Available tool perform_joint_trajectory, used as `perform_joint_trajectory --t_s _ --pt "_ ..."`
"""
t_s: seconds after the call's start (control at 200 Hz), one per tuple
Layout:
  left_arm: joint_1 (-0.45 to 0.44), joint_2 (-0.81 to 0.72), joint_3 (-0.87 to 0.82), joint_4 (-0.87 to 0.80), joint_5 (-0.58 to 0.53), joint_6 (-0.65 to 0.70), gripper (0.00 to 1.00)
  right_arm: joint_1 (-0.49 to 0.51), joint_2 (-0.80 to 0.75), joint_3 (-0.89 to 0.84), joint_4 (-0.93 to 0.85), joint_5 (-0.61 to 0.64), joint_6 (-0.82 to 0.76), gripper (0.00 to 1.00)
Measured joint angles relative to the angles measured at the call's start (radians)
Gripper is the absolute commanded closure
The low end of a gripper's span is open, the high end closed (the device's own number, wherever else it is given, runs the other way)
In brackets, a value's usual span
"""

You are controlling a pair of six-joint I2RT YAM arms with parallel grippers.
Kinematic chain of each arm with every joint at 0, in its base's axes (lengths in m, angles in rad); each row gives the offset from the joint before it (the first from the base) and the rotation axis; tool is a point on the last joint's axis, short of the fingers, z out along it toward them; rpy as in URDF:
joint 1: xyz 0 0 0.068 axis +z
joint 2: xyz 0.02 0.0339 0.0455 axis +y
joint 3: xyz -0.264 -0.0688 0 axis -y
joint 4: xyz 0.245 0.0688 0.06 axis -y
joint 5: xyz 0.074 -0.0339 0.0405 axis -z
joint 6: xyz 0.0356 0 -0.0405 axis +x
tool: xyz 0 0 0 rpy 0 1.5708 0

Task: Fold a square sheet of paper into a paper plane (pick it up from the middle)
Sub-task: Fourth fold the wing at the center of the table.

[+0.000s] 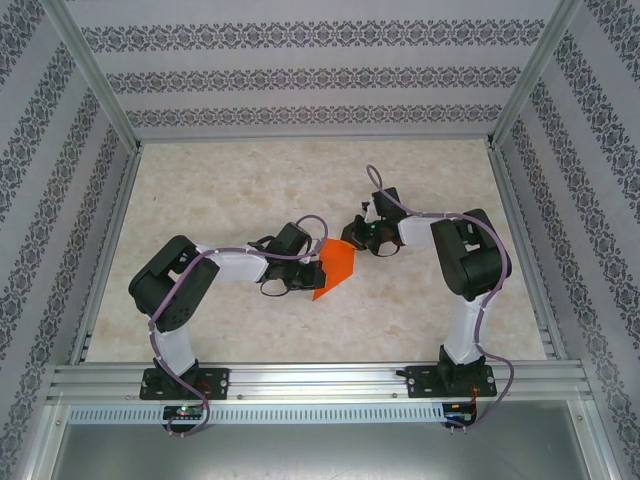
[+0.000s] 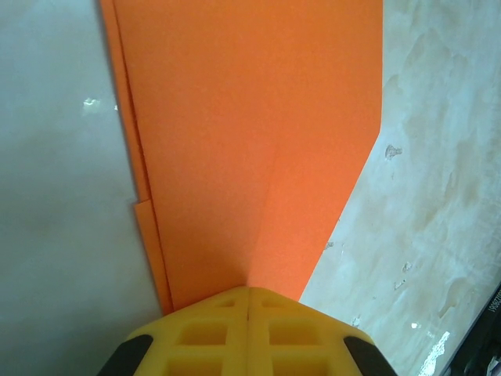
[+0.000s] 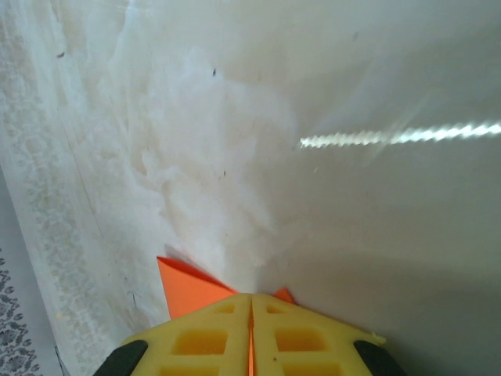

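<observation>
Two tools meet over the middle of the desk with one piece of orange paper between them.

On the left, the left tool has its yellow fingers pressed together with no gap, pinching the near end of the sheet of paper. In its wrist view the sheet runs away from the fingers as a long, tapering shape. Stacked layers show along its left edge, and a crease slants up from the pinch. I judge that several folds are already in: this is not a flat square but a narrowed, layered form on its way to a dart.

In the overhead view the sheet is a small orange wedge between the two wrists. Whether it touches the desk I cannot tell.

On the right, the right tool is just slightly open and opening. An orange corner pokes out to the left of its fingers and a sliver shows on the right, so it is at the sheet's other end.

By my reading, what remains is the final wing folds and some sharpening of creases. No tray or box takes part; the tools alone carry the paper.
</observation>
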Motion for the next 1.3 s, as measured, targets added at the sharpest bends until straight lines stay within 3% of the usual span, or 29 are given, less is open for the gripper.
perform_joint_trajectory --t_s 0.32,0.545,0.679,0.964,1.234,1.299 --pt "0.000 0.000 0.008 -0.003 -0.002 0.003 1.00 -0.044 -0.006 0.027 -0.028 0.047 -0.052 0.88" --pt "-0.001 0.002 0.017 -0.016 -0.003 0.003 1.00 -0.042 -0.172 -0.001 -0.058 0.064 -0.074 0.87" --pt "-0.001 0.003 0.023 -0.024 -0.003 0.003 1.00 0.012 -0.245 -0.057 -0.019 0.060 -0.057 0.89" --pt "-0.003 0.006 0.039 -0.051 -0.008 0.006 1.00 0.154 -0.152 -0.136 0.048 0.053 0.006 0.92" --pt "-0.009 -0.007 0.046 -0.081 -0.019 0.011 1.00 0.153 -0.100 -0.148 0.072 0.055 0.008 0.93" --pt "-0.009 -0.026 0.046 -0.129 -0.021 0.011 0.96 0.154 -0.100 -0.151 0.077 0.055 0.006 0.93"
